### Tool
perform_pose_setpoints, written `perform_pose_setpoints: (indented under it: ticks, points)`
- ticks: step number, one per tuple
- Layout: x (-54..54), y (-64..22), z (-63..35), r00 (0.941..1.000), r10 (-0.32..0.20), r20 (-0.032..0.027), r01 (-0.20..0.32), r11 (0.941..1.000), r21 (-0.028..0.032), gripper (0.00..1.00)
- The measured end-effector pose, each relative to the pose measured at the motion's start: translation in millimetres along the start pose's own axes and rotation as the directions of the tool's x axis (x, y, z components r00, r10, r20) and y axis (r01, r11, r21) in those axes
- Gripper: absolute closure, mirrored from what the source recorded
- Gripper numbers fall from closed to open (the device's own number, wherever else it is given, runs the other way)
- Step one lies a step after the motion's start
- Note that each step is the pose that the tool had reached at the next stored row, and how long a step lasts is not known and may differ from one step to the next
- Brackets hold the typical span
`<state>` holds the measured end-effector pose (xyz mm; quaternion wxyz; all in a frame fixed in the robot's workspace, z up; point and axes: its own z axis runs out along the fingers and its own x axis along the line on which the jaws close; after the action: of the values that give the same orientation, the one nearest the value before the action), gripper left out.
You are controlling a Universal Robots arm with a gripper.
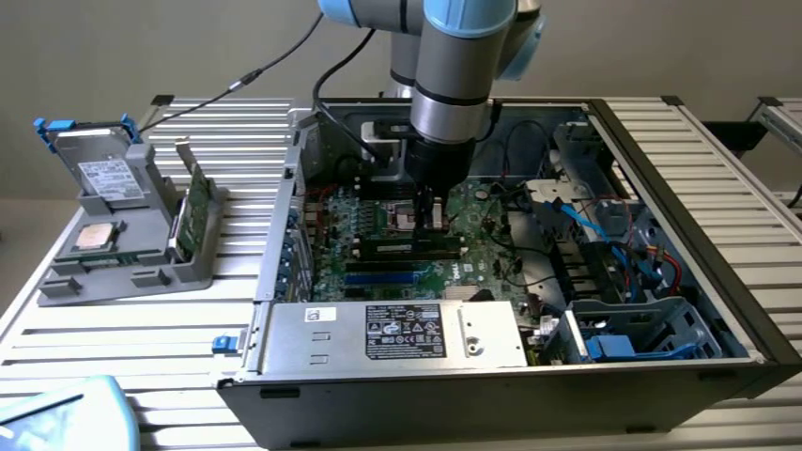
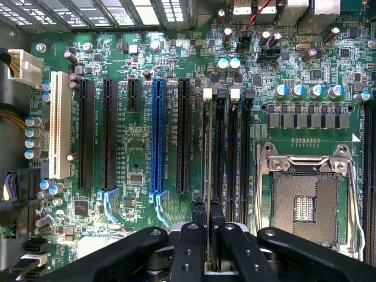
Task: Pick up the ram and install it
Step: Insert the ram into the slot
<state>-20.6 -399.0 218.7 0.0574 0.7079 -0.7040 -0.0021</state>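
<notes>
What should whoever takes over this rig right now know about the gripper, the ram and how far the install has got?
Gripper: down inside the open computer case, apparently shut on the ram, which is seen edge-on.
Ram: lined up along the memory slot nearest the black expansion slots on the motherboard.
Done: ram picked up and brought to the slot.
Left: cannot tell whether it is fully seated; not yet released.
Also: another green stick stands in the grey tray at the exterior view's left.
</notes>
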Motion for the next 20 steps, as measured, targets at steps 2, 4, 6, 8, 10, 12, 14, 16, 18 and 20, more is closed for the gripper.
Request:
perform_pose_setpoints:
  ticks: [2,4,6,8,10,12,14,16,18,20]
  points:
    - [-0.1,0.0,0.0,1.0,0.0,0.0,0.0,1.0,0.0,0.86]
    - [-0.3,0.0,0.0,1.0,0.0,-0.0001,0.0,1.0,0.0,0.86]
    - [-0.5,0.0,0.0,1.0,0.0,-0.0001,0.0,1.0,-0.0001,0.86]
    - [-0.7,0.0,0.0,1.0,0.0,-0.0003,0.0,1.0,0.0,0.86]
    - [-0.9,0.0,0.2,1.0,0.0,-0.0006,0.0,1.0,-0.0001,0.86]
    - [-1.3,-0.1,0.6,1.0,0.0,-0.0007,0.0,1.0,0.0,0.86]
    - [-1.4,-0.1,0.7,1.0,0.0,-0.0013,0.0,1.0,-0.0001,0.86]
    - [-1.4,-0.1,1.0,1.0,0.0,-0.0016,0.0,1.0,-0.0001,0.86]
    - [-1.5,-0.1,1.7,1.0,0.0,-0.0019,0.0,1.0,0.0,0.86]
    - [-1.5,-0.2,2.3,1.0,0.0,-0.0033,0.0,1.0,-0.0002,0.86]
